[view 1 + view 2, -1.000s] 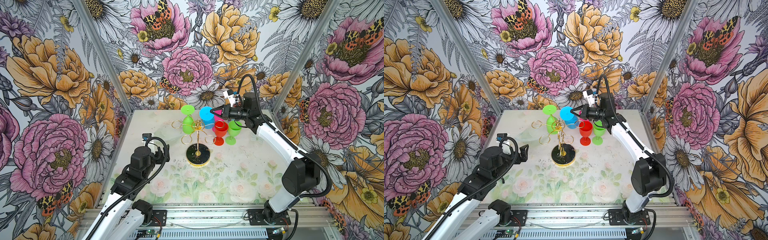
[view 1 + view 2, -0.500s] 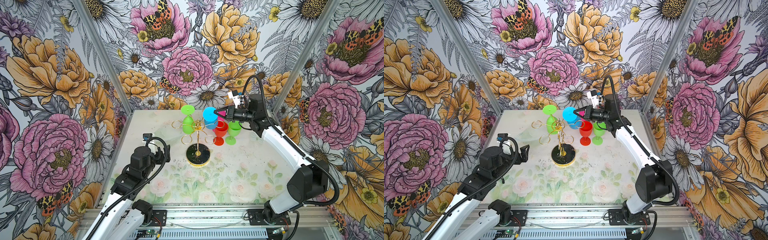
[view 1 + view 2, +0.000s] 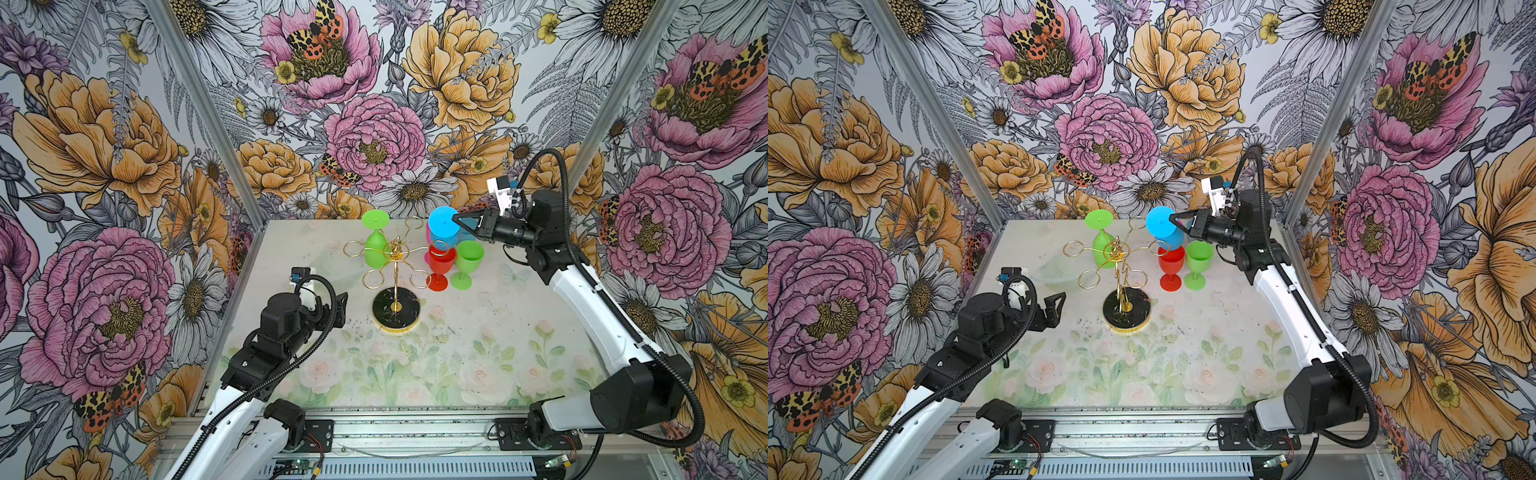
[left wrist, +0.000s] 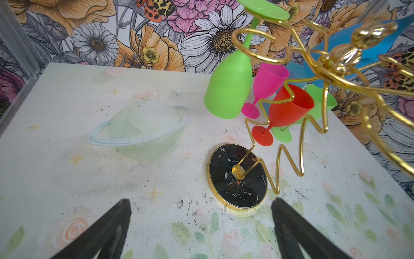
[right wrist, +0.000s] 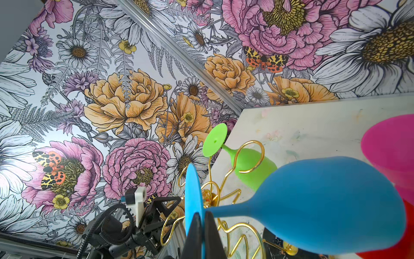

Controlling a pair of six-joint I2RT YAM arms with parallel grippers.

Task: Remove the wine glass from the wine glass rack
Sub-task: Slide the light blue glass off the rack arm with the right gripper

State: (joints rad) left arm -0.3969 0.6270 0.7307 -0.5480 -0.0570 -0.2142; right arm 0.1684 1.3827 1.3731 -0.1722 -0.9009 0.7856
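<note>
Floral bench (image 3: 457,353): your right claw (image 5: 201,216) was clamped on the foot of the blue glass (image 3: 442,224), held just beside the rack (image 3: 395,266) toward the back edge. One green glass (image 3: 375,251) hung upside down on the rack. Your left claw (image 4: 200,201) stood apart.

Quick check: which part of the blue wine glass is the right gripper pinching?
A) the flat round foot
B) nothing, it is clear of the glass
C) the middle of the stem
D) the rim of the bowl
A: in the right wrist view the right gripper is shut across the edge of the flat round foot of the blue wine glass, with stem and bowl free.
</note>
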